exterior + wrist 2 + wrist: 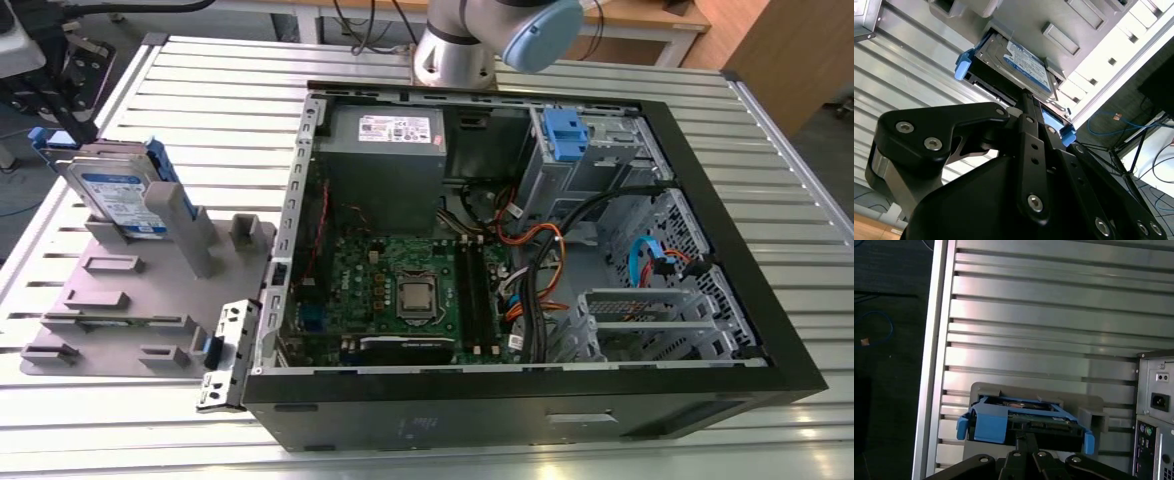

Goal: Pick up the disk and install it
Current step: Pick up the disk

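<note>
The disk [118, 188] stands on edge in a slot of the grey holder [134, 300] at the exterior view's left. It is a silver drive with a white-and-blue label in a blue carrier bracket. In both wrist views the disk [1026, 62] [1024, 422] lies just beyond my black gripper [1026, 97] [1026, 440]. The fingers look shut together, with their tips close to the disk's upper edge. I cannot tell whether they touch it. Nothing is held.
The open computer case [747, 330] lies on the slatted metal table [200, 90], to the exterior view's right of the holder. Inside it are a grey power supply [387, 140], a motherboard [400, 290], cables and another blue carrier [565, 135] at the drive bay. My arm's base [467, 45] is behind the case.
</note>
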Robot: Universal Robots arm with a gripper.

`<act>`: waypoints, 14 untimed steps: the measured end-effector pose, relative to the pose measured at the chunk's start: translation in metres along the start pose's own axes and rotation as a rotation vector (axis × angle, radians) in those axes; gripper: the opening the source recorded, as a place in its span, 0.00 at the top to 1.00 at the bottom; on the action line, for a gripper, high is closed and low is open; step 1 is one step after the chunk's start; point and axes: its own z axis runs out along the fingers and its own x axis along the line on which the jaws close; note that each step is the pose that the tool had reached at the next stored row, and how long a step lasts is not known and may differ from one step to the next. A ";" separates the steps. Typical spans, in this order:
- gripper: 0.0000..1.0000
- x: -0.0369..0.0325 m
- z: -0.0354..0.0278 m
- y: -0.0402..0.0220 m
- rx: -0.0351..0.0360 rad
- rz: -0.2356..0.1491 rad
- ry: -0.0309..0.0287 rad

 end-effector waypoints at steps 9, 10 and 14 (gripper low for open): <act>0.89 0.0000 0.0000 0.0000 -0.0001 -0.003 0.0002; 0.89 0.0000 0.0000 0.0000 -0.0002 -0.007 0.0003; 0.89 0.0000 0.0000 0.0000 -0.0012 -0.041 0.0016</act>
